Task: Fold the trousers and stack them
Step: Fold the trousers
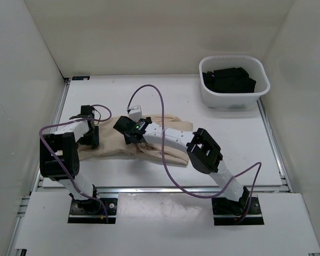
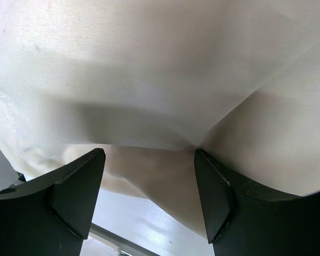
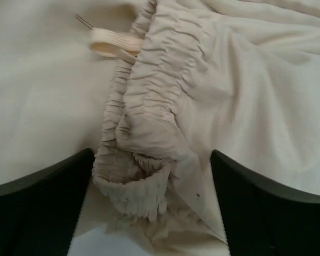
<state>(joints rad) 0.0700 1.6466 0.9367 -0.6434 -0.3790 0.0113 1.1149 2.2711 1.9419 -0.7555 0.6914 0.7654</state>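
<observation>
**Both pincers released over the trousers**

From above, the trousers (image 1: 176, 124) lie crumpled on the tabletop (image 1: 229, 144), spreading from the centre towards 9 o'clock. The left pincer (image 1: 92, 140) is at their 9 o'clock end and the right pincer (image 1: 130, 136) over their middle. A white tub (image 1: 232, 98) holding dark items stands well apart at 2 o'clock.

Only the wrist views show how the pincers stand. The left one shows its fingers (image 2: 77, 197) spread wide, with smooth cloth filling the view beyond them and nothing pinched. The right one shows its fingers (image 3: 256, 208) also apart and released. The gathered waistband (image 3: 149, 106) lies loose between them, and a flat drawcord (image 3: 109, 42) sticks out at 11 o'clock.
</observation>
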